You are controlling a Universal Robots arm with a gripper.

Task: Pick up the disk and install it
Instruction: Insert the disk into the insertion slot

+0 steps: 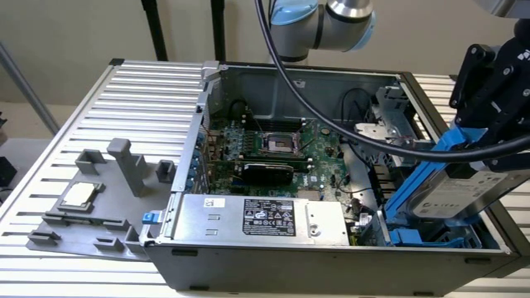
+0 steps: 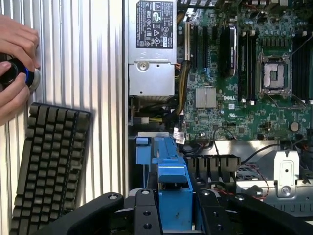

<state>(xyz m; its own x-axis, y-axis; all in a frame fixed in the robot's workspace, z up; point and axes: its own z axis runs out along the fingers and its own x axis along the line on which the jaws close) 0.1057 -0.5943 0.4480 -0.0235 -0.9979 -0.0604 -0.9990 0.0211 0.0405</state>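
The disk (image 1: 462, 194), a silver-grey drive with a white label in a blue carrier, hangs tilted above the computer case's front corner at the exterior view's right. My black gripper (image 1: 490, 152) is shut on its upper end. The lower end points down toward the blue drive cage (image 1: 413, 236) inside the case. In the wrist view the carrier's blue end (image 2: 173, 183) sits clamped between my gripper (image 2: 173, 218) fingers (image 2: 100, 215), over the bay beside the motherboard.
The open case holds a motherboard (image 1: 273, 146) and a power supply (image 1: 265, 217). A thick black cable (image 1: 348, 131) crosses above the case. A grey fixture (image 1: 112, 214) with a CPU chip (image 1: 79, 195) lies on the slatted table. A keyboard (image 2: 49, 171) and a person's hand (image 2: 14, 63) are beside the case.
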